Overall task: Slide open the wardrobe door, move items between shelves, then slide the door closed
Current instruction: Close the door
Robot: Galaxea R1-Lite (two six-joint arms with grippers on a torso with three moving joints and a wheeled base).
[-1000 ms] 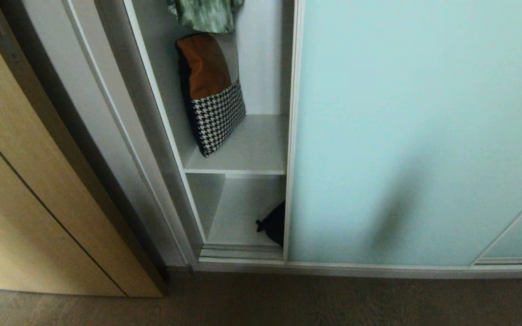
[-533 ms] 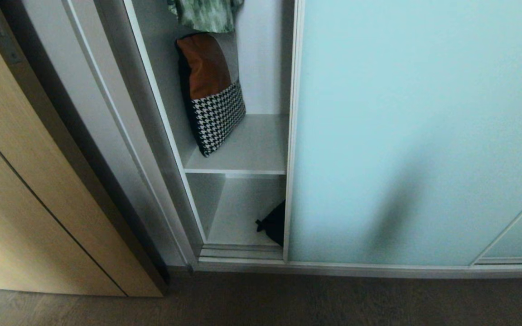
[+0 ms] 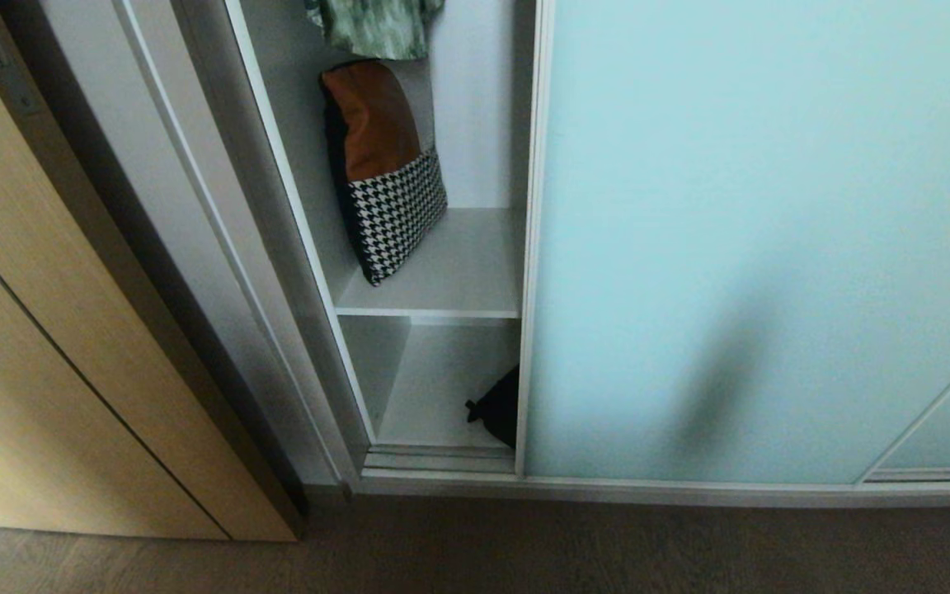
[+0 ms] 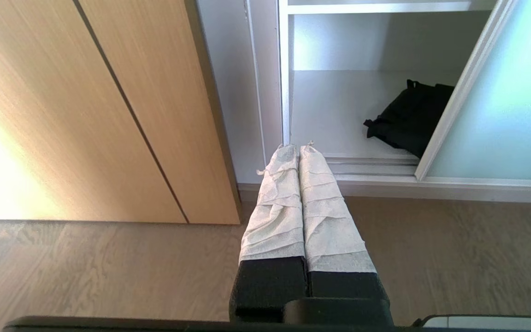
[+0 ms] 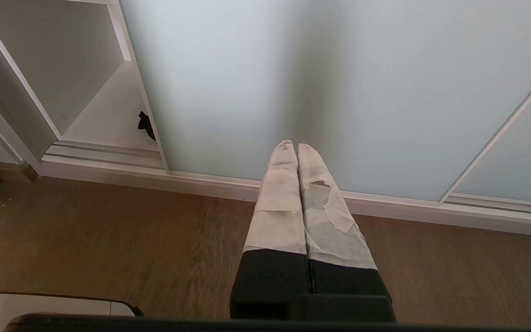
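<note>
Sliding wardrobe door (image 3: 764,247), the tall pale aqua frosted-glass panel in a thin silver frame, stands partly open, covering the right of the white wardrobe and leaving a narrow gap on the left. In that gap you see the soft matte black fabric bag (image 4: 408,115) on the bottom white shelf (image 4: 325,110), its right part hidden behind the door's left edge. Above it, a brown-and-houndstooth cushion (image 3: 384,173) leans on the middle white shelf (image 3: 458,264).

Your left tool (image 4: 298,146) is pressed shut, holding nothing, and faces the gap; the bag lies ahead of it and to the right. Your right tool (image 5: 292,145) is likewise shut and empty, facing the glass panel.

I judge the left arm nearer the bag, though the door likely needs sliding further right first. Only the left wrist view shows the bag's folded bulk; the right wrist view catches just a black corner.
</note>
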